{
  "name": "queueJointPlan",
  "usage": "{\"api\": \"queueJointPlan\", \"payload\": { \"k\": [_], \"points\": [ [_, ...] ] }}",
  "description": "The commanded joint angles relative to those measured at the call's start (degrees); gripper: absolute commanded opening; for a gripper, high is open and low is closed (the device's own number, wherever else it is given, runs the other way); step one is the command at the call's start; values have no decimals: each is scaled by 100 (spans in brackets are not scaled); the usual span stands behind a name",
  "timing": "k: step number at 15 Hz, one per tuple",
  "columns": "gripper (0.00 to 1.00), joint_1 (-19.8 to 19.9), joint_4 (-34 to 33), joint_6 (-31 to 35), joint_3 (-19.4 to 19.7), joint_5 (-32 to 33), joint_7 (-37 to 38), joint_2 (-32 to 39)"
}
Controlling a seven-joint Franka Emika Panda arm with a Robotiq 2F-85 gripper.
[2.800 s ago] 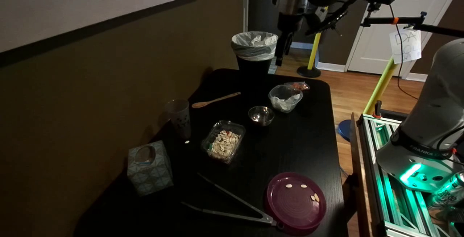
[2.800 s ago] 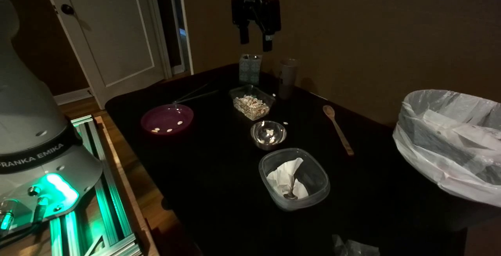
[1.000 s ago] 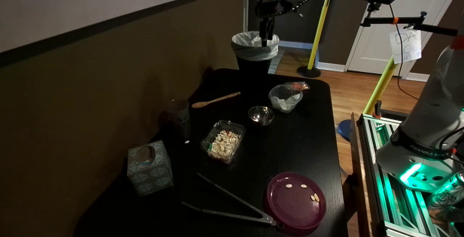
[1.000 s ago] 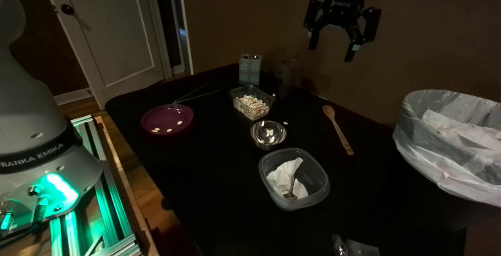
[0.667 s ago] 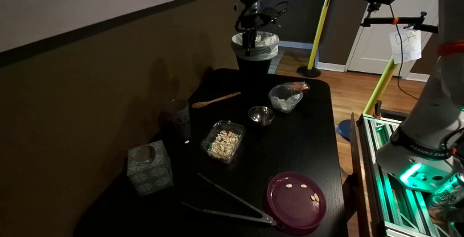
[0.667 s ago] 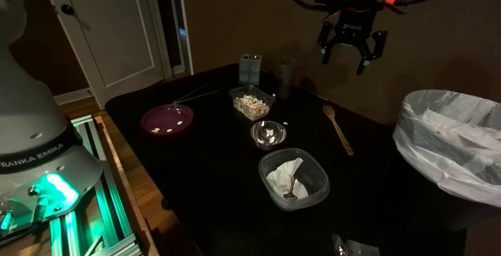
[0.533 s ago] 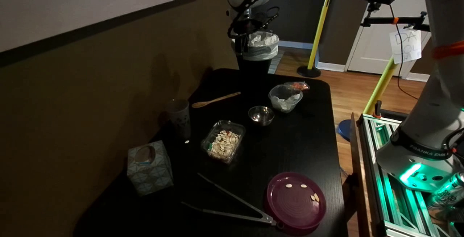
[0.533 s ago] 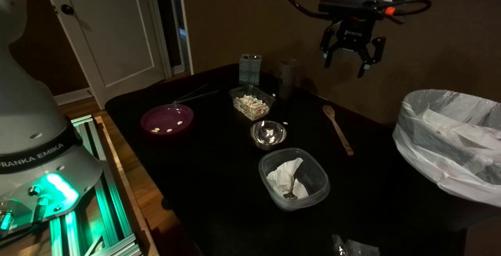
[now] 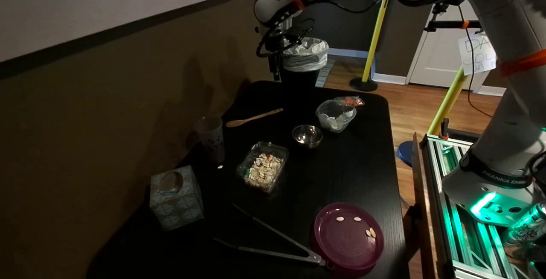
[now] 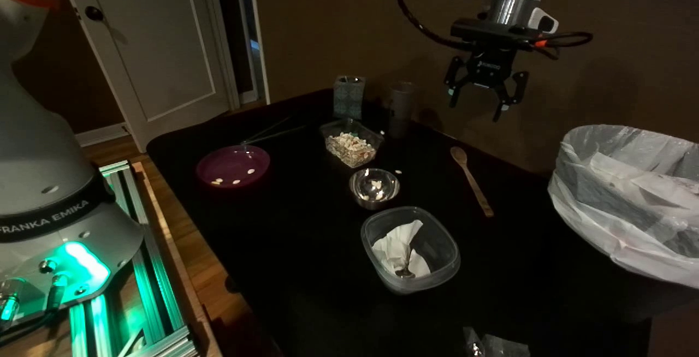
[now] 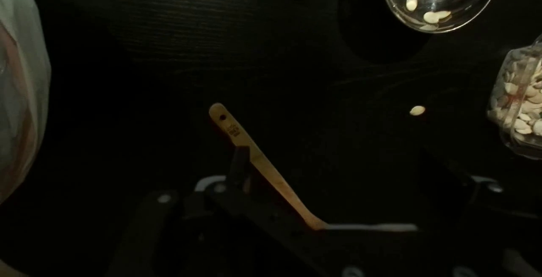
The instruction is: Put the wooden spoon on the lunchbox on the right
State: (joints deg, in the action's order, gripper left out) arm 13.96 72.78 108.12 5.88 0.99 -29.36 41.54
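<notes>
Black table point(image 10: 306, 259), wooden spoon point(image 10: 472, 182) below claw point(image 10: 475, 112)

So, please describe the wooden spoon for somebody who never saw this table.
In an exterior view, find the big plastic-lined bin. On the dark table beside it lies the wooden spoon: slim and pale, unlike the shiny round bowl nearby.

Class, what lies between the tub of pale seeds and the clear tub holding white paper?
A small round bowl stands there, between the seed tub and the clear tub. Both exterior views show it.
</notes>
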Motion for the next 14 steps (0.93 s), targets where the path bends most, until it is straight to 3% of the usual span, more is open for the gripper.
{"api": "queueJointPlan", "payload": {
  "k": [1, 4, 7, 11, 13, 14],
  "points": [
    [100, 370, -198, 756, -376, -221, -458, 330],
    [100, 752, -432, 1618, -771, -673, -1216, 824],
    [100, 1064, -682, 1905, -1131, -1056, -1907, 1311],
    [100, 1057, -1104, 1773, -1299, -1084, -2459, 1943],
    [100, 878, -1242, 1663, -1197, -917, -2424, 1999],
    [100, 892, -875, 1829, -1133, -972, -2268, 1671]
  ]
}}
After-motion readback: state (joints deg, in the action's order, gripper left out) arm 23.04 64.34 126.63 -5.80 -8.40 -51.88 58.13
